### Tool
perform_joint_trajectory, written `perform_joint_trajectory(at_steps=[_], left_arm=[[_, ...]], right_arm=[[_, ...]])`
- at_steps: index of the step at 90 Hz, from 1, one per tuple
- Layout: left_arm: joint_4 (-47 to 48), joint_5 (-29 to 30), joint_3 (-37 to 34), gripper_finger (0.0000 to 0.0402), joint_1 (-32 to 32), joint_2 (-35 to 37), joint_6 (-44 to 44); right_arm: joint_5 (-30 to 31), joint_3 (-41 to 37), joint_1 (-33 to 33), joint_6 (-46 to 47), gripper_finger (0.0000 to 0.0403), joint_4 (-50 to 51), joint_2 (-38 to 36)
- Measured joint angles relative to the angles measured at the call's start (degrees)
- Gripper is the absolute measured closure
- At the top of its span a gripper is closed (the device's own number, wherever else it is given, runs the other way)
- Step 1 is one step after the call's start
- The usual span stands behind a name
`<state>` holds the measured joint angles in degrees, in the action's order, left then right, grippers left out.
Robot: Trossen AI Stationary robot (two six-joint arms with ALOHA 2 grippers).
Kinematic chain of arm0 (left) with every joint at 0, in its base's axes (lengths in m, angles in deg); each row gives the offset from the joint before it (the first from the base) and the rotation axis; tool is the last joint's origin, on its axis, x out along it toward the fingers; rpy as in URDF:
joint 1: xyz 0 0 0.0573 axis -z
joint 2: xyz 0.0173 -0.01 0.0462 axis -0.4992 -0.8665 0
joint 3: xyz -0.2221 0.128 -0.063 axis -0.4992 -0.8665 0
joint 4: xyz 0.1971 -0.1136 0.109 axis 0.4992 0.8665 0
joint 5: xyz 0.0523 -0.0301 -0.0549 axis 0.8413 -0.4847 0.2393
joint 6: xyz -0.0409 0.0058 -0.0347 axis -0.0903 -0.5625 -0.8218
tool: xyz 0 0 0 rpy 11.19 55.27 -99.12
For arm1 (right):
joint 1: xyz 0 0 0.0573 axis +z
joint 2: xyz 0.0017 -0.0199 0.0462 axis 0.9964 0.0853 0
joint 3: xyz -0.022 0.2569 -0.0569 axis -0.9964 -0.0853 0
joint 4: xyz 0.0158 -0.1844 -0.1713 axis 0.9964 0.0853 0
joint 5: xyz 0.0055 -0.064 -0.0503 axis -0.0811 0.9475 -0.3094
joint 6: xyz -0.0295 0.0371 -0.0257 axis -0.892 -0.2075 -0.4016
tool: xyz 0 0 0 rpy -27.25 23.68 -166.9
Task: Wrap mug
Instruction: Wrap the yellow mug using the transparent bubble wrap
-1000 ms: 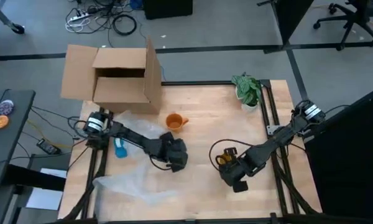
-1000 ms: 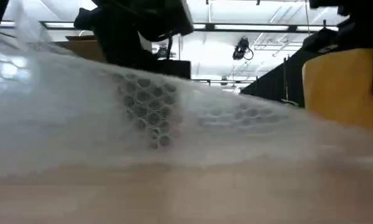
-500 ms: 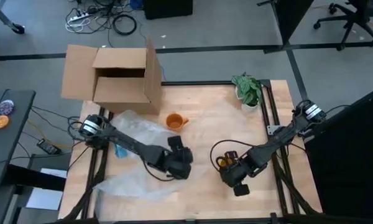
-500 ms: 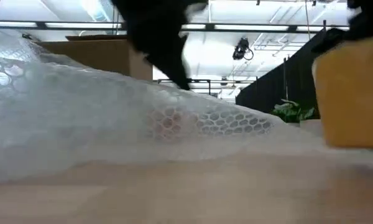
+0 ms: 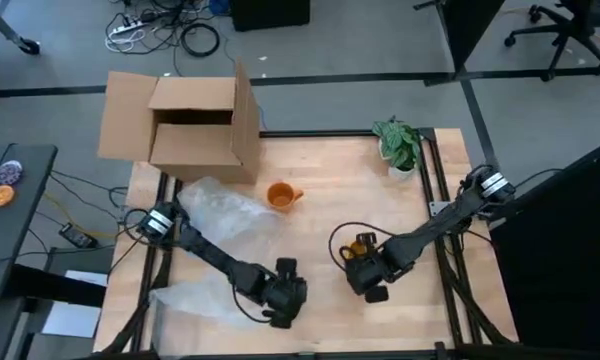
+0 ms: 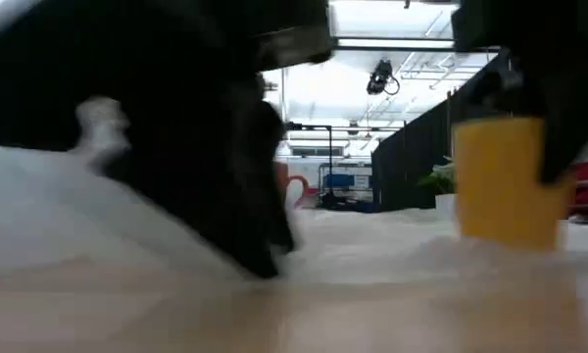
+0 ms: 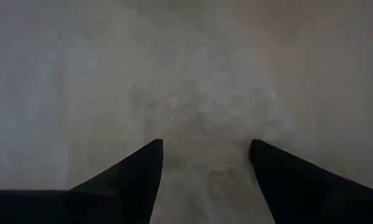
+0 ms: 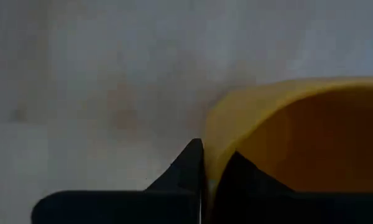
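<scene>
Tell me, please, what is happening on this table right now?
The right gripper is shut on the rim of a yellow mug, holding it at the table's right-centre. The left gripper, fingers open, is low at the front edge over the bubble wrap, which lies across the left side of the table. An orange mug, a cardboard box and a small plant sit farther back. The mug is not yet wrapped.

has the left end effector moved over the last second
Yes. In the high view the left end effector has gone toward the table's near edge, farther from the orange mug, and is now over the bubble wrap.
</scene>
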<state>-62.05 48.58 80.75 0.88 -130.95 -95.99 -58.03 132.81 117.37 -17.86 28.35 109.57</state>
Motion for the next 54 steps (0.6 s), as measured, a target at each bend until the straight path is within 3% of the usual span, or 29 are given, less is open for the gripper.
perform_joint_trajectory(at_steps=[11, 24, 44, 54], left_arm=[[7.17, -2.86, 2.41, 0.0172, 1.44, 2.26, -0.67], [12.17, -2.82, 4.86, 0.0172, 2.67, 6.04, -3.06], [-2.95, 6.81, 4.25, 0.0172, 2.59, 6.26, 1.51], [-8.76, 7.58, 2.05, 0.0172, 1.26, 4.23, 4.24]], right_arm=[[-5.59, 1.69, 2.67, 1.94, 0.0402, -2.39, 1.43], [-7.37, 6.27, 4.93, 3.11, 0.0403, 0.97, 1.51], [2.83, 13.33, 5.63, 0.45, 0.0402, 8.41, -0.24], [5.8, 13.07, 5.03, 0.38, 0.0402, 10.62, -0.09]])
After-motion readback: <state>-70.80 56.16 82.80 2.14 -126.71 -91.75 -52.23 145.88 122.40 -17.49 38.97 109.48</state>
